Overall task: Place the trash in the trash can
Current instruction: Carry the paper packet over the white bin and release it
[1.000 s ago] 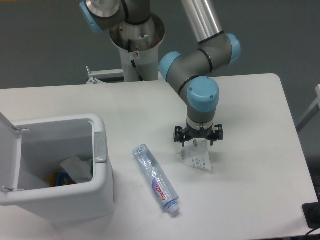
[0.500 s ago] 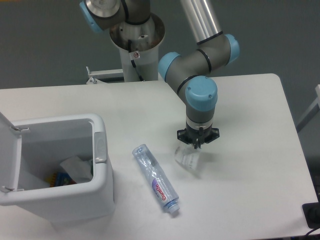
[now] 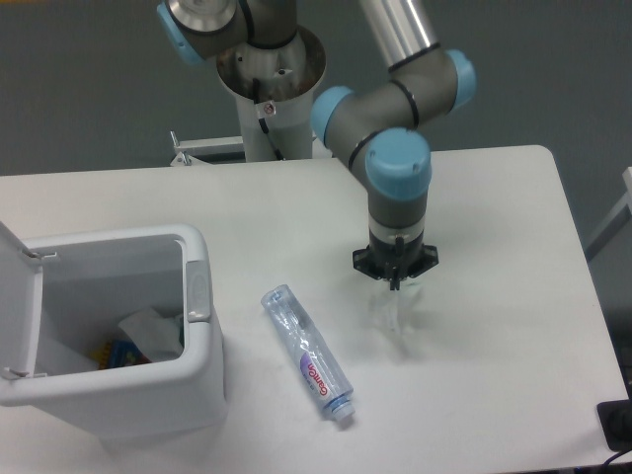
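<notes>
Since a second ago: jaws gone from spread to pinched on clear packet [image 3: 393, 314], gripper [image 3: 395, 280] raised, packet dangling above table [image 3: 494, 247]. Step: carrying first piece. Crushed bottle [image 3: 307, 354] lies beside open trash can [image 3: 202, 296]. Next: swing left over bin opening, release.

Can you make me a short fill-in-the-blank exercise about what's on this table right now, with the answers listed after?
1. The white boxy plastic trash can stands with its hinged lid ____.
2. The crushed clear plastic bottle with the red-lettered label lies on the white ____.
3. The gripper is shut on the flat clear ____.
4. Seen from the camera, the bottle lies between the trash can and the ____.

Missing words: open; table; packet; gripper
</notes>
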